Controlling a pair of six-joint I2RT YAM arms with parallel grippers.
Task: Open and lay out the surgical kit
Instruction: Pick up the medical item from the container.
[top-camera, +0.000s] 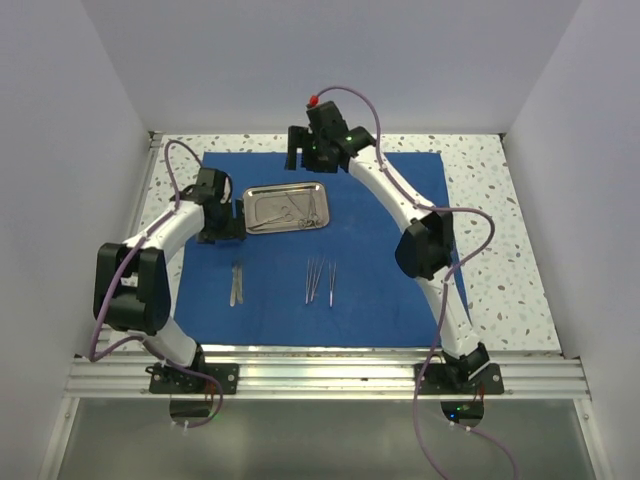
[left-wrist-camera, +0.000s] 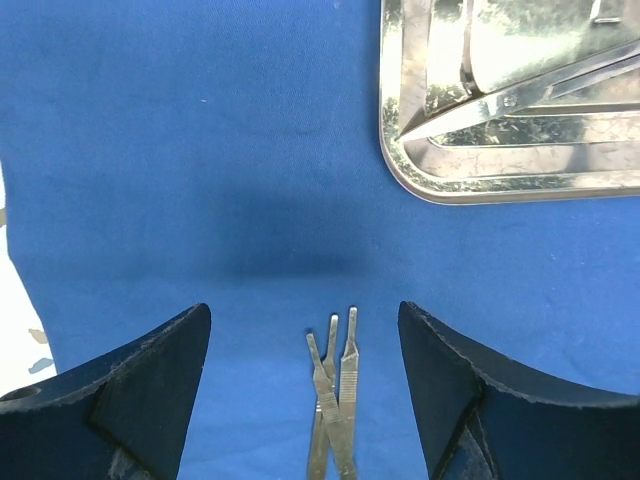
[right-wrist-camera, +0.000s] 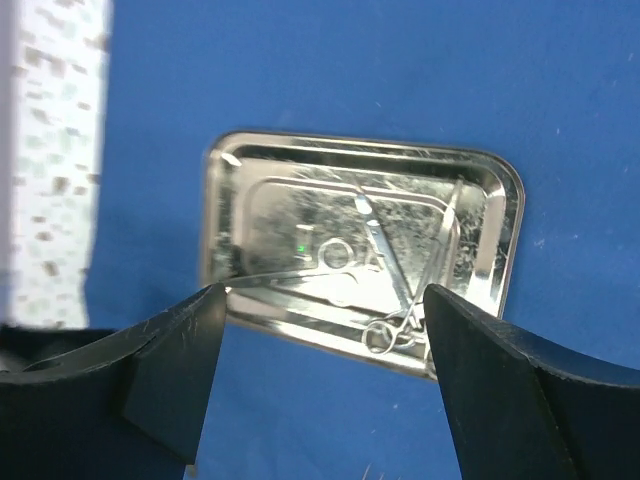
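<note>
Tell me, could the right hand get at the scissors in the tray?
Probably yes. The right hand hangs open close to the tray, whose scissors lie uncovered, and nothing stands between them. They lie flat on steel, though, so pinching them may be tricky.

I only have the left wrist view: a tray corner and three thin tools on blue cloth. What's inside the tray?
Observer: The steel tray holds ring-handled scissors.
Operator: Where's the right arm?
Observer: The right gripper hovers over the far edge of the blue cloth, beyond the tray, fingers open.
Operator: Anything else laid out?
Observer: A second group of silver instruments lies on the cloth, right of the three you see.
</note>
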